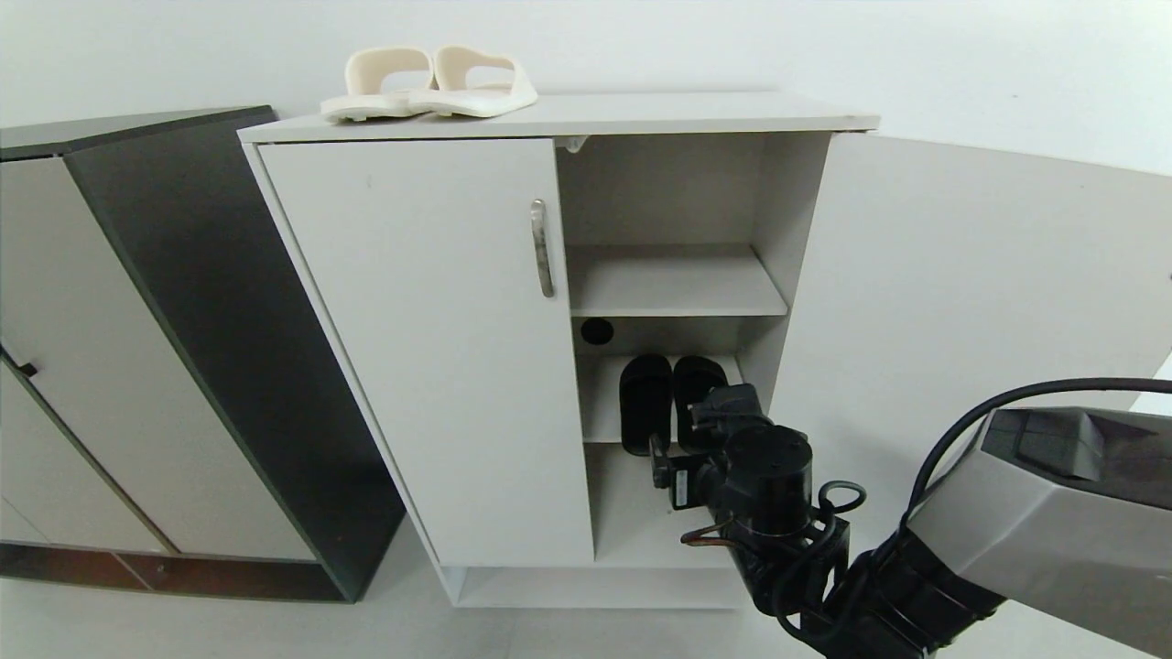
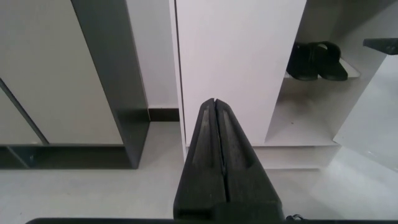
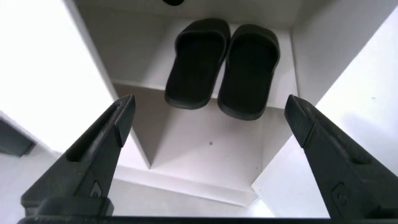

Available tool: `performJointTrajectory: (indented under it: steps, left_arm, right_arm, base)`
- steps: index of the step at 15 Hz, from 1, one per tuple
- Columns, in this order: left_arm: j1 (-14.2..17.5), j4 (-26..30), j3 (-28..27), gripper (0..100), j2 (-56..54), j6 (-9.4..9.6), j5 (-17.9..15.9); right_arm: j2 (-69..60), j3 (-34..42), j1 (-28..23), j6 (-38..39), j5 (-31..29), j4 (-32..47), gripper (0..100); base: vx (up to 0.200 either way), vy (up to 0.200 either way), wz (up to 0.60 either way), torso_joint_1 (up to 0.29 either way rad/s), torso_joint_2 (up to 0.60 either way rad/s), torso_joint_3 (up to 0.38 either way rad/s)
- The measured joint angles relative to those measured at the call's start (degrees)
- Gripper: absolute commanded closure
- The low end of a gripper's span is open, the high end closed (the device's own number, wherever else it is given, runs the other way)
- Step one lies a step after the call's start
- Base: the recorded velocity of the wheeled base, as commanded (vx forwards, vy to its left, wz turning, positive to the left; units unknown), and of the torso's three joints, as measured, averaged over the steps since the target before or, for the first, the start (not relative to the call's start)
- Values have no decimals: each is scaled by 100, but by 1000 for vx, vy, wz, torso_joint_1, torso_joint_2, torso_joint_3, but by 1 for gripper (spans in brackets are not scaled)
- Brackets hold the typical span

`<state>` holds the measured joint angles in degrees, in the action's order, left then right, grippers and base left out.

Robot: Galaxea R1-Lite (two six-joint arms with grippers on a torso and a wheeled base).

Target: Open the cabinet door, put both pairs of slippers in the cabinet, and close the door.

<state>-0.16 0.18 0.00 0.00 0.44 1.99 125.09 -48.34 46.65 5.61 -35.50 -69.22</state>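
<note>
Right gripper [image 3: 209, 104] is spread wide and empty, facing the black slippers [image 1: 661, 399] on their shelf [image 1: 600, 398]; I'd back straight out, then grab the cream slippers [image 1: 430, 84] up top.

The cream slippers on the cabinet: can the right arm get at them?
Probably yes. The cream slippers lie uncovered on the cabinet top; the open right end effector holds nothing, though it sits low by the black slippers.

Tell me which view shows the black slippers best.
Right wrist view: black slippers close up, whole pair side by side on the shelf. Head view: right gripper hides part of one. Left wrist view: small and distant.
</note>
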Motion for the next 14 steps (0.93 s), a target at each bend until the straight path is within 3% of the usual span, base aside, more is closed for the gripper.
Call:
performJointTrajectory:
  steps: [4,14]
  left_arm:
    - [-2,0,0,100,0,0,-7]
    - [0,-5,0,100,0,-6,-10]
  right_arm:
    - [-22,57,0,2,17,-16,0]
    - [55,79,-21,2,15,-27,0]
  base:
    - [0,0,0,0,0,0]
    - [0,200,0,3,2,2]
